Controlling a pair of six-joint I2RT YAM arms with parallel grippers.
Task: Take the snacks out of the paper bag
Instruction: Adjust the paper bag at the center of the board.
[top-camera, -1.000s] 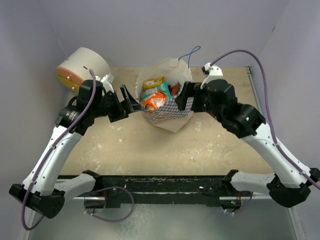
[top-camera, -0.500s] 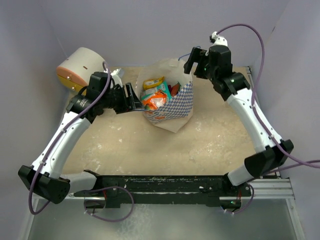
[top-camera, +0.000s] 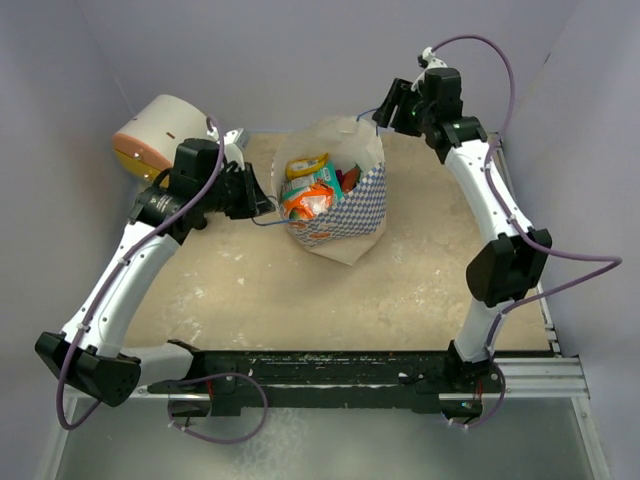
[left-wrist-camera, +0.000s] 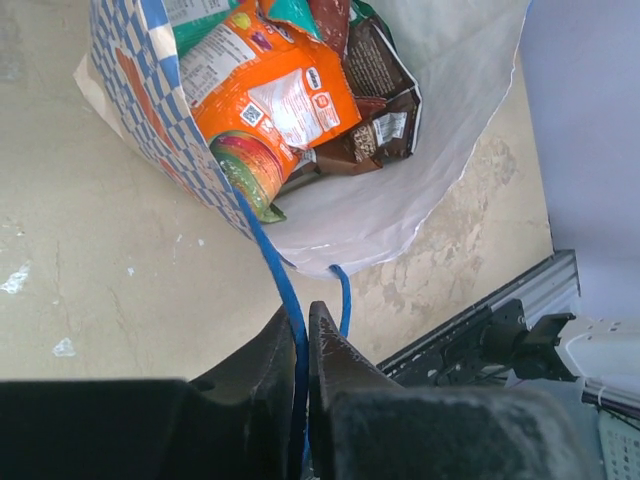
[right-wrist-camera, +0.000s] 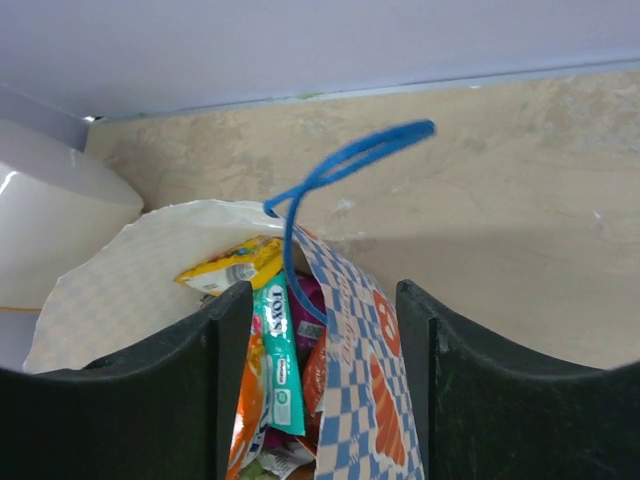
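**Snacks in a thin paper bag: where to hold, and what to expect**

Snacks fill the paper bag, which stands mouth-up toward the back of the table, between your two arms and well apart from the cream cylinder at the left. Your left gripper has its jaws pressed together on one blue cord handle, which runs in a straight line from the chequered rim into the pinch. Your right gripper stands spread near the opposite rim. The second cord handle loops up past its fingers and appears to touch neither.

Judge the bag as thin, light and easily torn. A limp cord steadies it only under gentle tension, so a hard pull would likely tip it or rip the paper at the cord's root.

Judge the packets as light, crinkly and slick, puffed with air around contents that crush. The orange packet lies uppermost, with a brown packet deeper beside it. A yellow packet and a teal packet lie at the far side.

Take each by a flat crimped end seam or a free corner, not across the puffed belly, where the foil would probably slip. Lift straight up through the mouth, since the overlapping neighbours may drag along.
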